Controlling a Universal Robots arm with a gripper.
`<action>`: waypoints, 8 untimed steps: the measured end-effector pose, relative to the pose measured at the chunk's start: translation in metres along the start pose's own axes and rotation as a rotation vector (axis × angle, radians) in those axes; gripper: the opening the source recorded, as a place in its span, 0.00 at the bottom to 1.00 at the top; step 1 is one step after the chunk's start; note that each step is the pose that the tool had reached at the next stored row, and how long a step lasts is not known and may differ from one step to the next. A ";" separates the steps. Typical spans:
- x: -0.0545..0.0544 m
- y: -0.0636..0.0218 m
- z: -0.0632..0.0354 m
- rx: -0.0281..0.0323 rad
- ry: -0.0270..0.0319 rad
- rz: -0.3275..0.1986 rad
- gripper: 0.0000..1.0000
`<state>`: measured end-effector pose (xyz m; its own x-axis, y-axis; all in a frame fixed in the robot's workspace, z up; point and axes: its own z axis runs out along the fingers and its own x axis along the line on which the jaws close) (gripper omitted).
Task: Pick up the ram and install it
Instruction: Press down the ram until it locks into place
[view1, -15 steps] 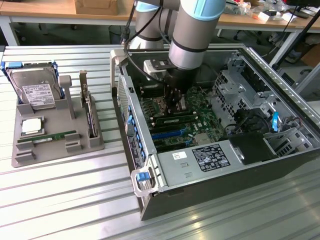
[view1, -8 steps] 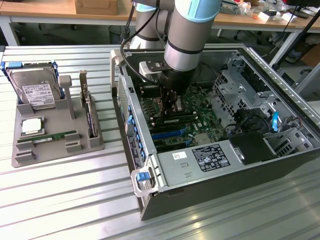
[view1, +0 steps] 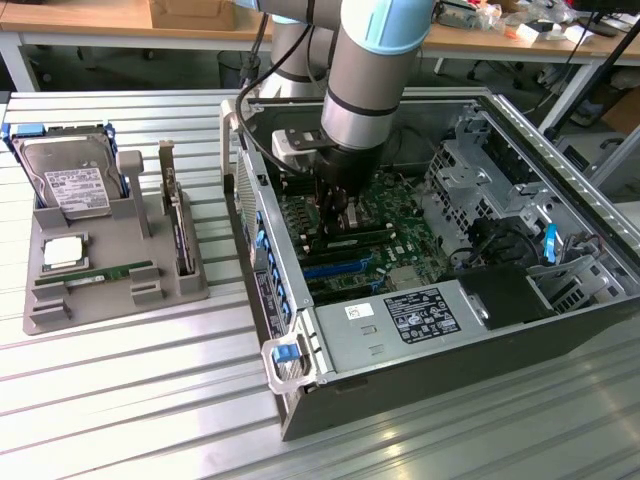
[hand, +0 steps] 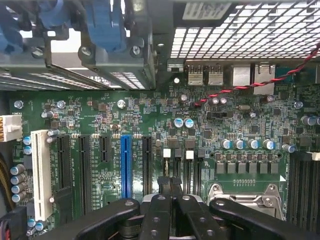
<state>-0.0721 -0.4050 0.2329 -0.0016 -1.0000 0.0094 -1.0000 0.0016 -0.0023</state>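
Black gripper (hand: 171, 187) pinched closed, empty, above green motherboard (hand: 150, 120); you keep descent square over its slots; green ram stick (view1: 95, 274) sits in grey tray (view1: 60, 310).

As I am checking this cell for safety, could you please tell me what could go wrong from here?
1. The gripper, shut, sits low over the motherboard beside the CPU socket; going lower might strike slots or capacitors.
2. A green ram stick lies in the grey tray outside the computer case, so pressing here would not seat that one.
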 end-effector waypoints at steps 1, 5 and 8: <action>0.000 0.0000 0.0004 0.0001 -0.0001 0.000 0.10; 0.000 0.0000 0.0014 0.0002 -0.0003 0.000 0.10; 0.000 -0.0018 0.0018 0.0001 -0.0002 0.000 0.10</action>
<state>-0.0703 -0.4050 0.2311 -0.0016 -1.0000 0.0092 -1.0000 0.0016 -0.0024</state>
